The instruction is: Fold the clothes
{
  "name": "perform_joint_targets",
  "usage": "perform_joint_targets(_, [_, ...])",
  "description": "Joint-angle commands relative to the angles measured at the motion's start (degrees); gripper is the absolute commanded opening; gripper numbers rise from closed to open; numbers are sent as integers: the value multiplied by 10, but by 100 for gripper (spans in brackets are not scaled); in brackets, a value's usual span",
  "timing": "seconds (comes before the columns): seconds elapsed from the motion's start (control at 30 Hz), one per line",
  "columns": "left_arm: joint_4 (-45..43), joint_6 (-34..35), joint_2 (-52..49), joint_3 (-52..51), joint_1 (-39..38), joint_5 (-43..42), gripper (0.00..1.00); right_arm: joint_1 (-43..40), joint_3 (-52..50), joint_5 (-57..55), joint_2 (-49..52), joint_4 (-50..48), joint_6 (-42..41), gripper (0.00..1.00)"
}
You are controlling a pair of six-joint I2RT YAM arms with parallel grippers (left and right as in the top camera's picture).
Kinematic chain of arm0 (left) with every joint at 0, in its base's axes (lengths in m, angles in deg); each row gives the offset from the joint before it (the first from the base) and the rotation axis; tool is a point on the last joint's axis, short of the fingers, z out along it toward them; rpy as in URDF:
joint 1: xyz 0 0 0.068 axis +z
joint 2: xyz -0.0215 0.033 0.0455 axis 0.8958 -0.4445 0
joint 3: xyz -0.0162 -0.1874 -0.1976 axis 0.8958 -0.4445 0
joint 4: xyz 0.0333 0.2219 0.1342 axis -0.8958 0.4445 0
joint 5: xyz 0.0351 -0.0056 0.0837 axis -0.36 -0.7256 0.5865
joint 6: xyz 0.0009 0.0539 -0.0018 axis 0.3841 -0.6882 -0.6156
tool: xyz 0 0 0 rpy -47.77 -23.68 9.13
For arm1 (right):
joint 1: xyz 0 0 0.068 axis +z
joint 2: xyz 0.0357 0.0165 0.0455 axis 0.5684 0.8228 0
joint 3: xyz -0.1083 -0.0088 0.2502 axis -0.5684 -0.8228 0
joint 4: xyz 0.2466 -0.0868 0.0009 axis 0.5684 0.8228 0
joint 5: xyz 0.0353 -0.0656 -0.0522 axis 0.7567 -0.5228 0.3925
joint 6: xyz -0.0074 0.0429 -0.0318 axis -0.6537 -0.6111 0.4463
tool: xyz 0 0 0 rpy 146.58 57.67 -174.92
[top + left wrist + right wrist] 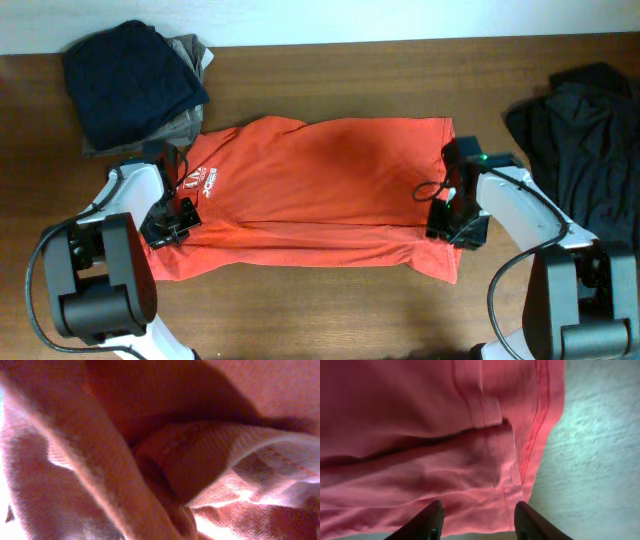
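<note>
Judging by the layout, the step in hand is setting down a lengthwise fold. To do it well, both ends should land level so the crease runs straight. The pinched end should go slack only once the cloth lies flat, and the open fingers should lift straight up without snagging the hem. The T-shirt [320, 185] lies stretched across the middle of the table [330, 310], lettering toward the left of the frame, with a rumpled band along its lower edge. The left gripper [178, 218] sits on the shirt's left end. Its jaws are pressed together, apparently on a fold of fabric that fills the left wrist view. The right gripper [445, 218] stands at the right-hand hem, jaws spread, with nothing clamped. In its wrist view the dark fingertips [431, 519] sit at the bottom of the frame, the stitched hem just above and between them.
</note>
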Motion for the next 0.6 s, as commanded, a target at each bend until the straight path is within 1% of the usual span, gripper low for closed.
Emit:
perform_joint_targets(0.0, [3,-5,-12,-9,4,12,3,-3,-9,8,-7,-3,-13,50])
perform_joint_targets(0.17, [3,-5,-12,-9,4,12,3,-3,-23,6,-7,-9,-26,51])
perform_joint_targets(0.27, [3,-5,-12,-9,4,12,3,-3,-40,6,-7,-34,-26,50])
perform_joint_targets(0.33, [3,-5,-12,-9,4,12,3,-3,-56,6,-7,-52,-40,51])
perform_joint_targets(0.43, [3,-5,-12,-9,4,12,3,-3,-65,6,-7,-76,-45,48])
perform_joint_targets(0.57, [3,-5,-12,-9,4,12,3,-3,-65,6,-7,-82,-45,47])
